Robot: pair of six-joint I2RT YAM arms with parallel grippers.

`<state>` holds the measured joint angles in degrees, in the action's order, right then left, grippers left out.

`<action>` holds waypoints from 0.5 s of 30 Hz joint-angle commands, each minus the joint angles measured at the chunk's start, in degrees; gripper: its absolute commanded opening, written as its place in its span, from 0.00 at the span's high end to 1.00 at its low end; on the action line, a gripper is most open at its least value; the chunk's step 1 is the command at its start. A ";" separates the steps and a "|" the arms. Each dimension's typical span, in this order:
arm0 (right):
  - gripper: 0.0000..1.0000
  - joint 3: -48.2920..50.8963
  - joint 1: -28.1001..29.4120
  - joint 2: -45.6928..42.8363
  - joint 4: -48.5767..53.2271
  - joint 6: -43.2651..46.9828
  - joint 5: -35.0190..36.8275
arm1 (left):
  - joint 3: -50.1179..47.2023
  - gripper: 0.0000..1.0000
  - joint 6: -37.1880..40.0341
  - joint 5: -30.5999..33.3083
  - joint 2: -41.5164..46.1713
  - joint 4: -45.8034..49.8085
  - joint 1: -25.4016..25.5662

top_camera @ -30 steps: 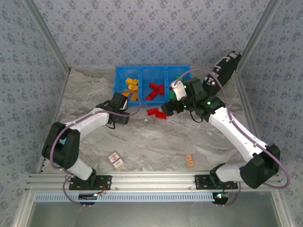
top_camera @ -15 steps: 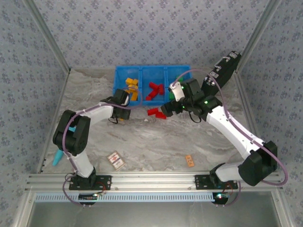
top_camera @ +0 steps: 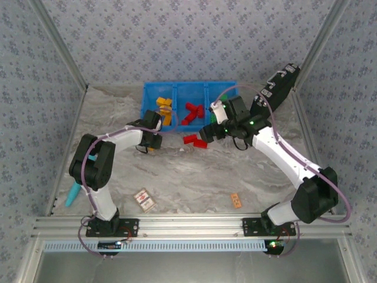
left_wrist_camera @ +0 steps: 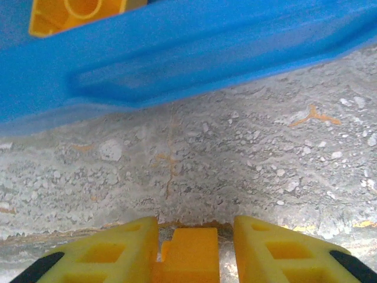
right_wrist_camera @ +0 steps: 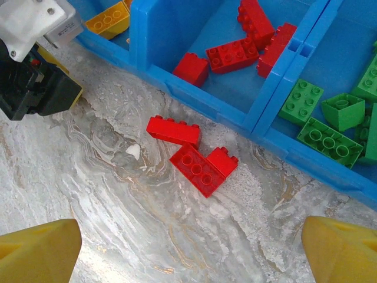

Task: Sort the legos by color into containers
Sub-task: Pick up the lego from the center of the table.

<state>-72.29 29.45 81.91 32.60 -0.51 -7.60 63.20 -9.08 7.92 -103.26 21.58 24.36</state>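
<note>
The blue bin stands at the back, with orange legos in its left compartment, red legos in the middle one and green legos in the right one. Three red bricks lie on the table just before the bin wall. My right gripper hangs open above and just short of them. My left gripper is low on the table close to the bin's front wall, closing on an orange brick.
A patterned card and a small orange tag lie near the front rail. A black case leans at the back right. A teal object lies at the left edge. Bare marble lies between the arms.
The left jaws have drawn in round the orange brick, and the left arm's elbow has folded in and upward. The right gripper has edged slightly back over the red bricks.
</note>
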 commanded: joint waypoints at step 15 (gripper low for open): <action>0.02 0.53 1.94 3.69 -2.73 -9.83 -2.22 | 5.34 0.83 0.72 -0.16 7.10 5.33 -0.87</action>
<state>-72.86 30.50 83.77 31.38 -5.30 -8.14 64.47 -9.43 8.32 -99.85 25.47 24.10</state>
